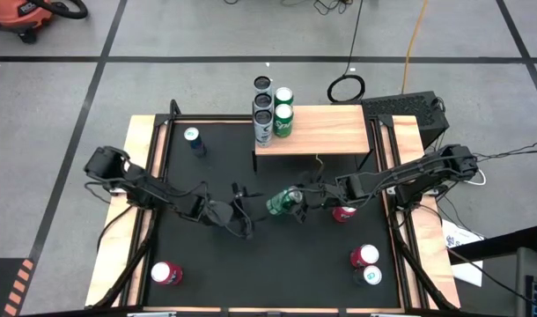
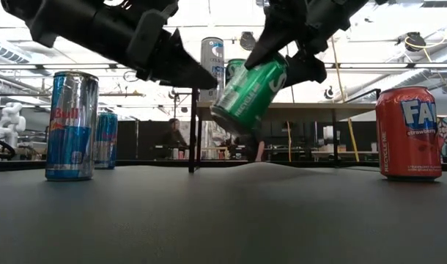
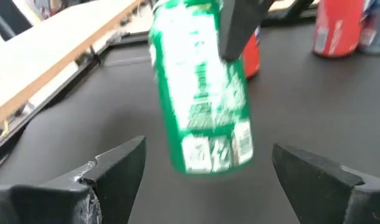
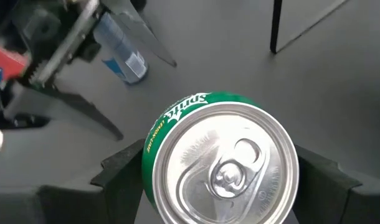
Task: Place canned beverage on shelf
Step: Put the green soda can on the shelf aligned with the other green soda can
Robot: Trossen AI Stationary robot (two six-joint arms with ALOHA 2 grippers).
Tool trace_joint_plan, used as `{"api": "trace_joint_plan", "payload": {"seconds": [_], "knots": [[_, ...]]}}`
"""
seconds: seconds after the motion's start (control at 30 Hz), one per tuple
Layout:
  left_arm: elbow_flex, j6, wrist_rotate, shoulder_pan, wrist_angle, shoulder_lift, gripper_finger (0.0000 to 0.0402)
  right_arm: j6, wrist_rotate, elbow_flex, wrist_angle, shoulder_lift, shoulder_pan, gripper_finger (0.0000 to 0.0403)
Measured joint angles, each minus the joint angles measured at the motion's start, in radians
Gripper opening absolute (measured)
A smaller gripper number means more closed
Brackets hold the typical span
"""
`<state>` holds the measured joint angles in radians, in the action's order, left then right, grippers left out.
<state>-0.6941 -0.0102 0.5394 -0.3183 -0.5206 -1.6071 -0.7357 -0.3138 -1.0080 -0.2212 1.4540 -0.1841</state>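
glossy metal green can [image 4: 219, 163]; shelf [image 1: 326, 129] seemingly wood.

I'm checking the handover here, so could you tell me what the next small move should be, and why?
Probably the left gripper should ease forward around the green can. The right gripper holds it tilted above the table, and the left fingers stand open just short of it.

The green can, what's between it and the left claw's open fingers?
Nothing: in the left wrist view the green can, held by the right claw, hangs ahead of the open left claw, untouched.

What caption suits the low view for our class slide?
Right gripper holds a tilted green can above the table, the open left gripper alongside, before the shelf.
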Motion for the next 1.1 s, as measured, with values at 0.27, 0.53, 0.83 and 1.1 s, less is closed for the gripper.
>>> {"api": "trace_joint_plan", "payload": {"seconds": [0.27,0.53,0.83,1.1], "knots": [[0.0,-0.033,-0.052,0.038,-0.153,-0.058,0.0347,-0.015,-0.005,0.0,0.076,0.0,0.001,0.03],[0.0,-0.063,-0.052,0.072,-0.198,-0.09,0.0347,-0.019,-0.058,0.0,0.095,0.0,0.003,0.0299],[-0.033,-0.136,-0.034,0.078,-0.2,-0.123,0.0347,-0.029,-0.052,0.0,0.123,0.0,0.014,0.0299],[-0.047,-0.153,0.003,0.077,-0.19,-0.127,0.0332,-0.031,-0.053,0.0,0.132,0.0,0.014,0.0301]]}}
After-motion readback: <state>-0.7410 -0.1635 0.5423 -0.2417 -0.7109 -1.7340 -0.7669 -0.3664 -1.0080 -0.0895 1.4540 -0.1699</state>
